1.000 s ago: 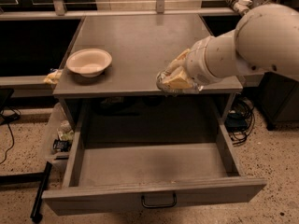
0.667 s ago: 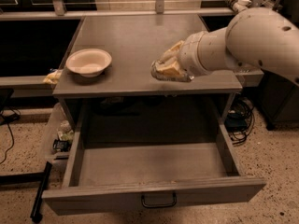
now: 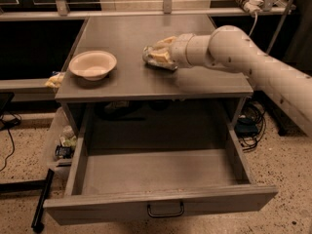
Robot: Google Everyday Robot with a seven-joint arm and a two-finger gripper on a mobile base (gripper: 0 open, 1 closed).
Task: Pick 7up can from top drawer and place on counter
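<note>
My gripper (image 3: 157, 55) is over the middle of the grey counter (image 3: 126, 33), reaching in from the right on the cream-coloured arm. Its fingers are shut on the 7up can (image 3: 152, 58), a dented silvery can lying on its side low over the counter top; I cannot tell whether it touches the surface. The top drawer (image 3: 161, 172) is pulled wide open below the counter, with nothing in it. Its dark pull handle (image 3: 165, 210) shows on the front panel.
A cream-coloured round bowl (image 3: 92, 65) sits on the counter's left part, left of the can. A yellowish object (image 3: 54, 80) lies on the ledge left of the cabinet. Small items (image 3: 65, 143) sit in a clear bin beside the drawer. Cables (image 3: 248, 126) lie at right.
The gripper has carried the can leftward and farther back, from the counter's right front edge to above its middle.
</note>
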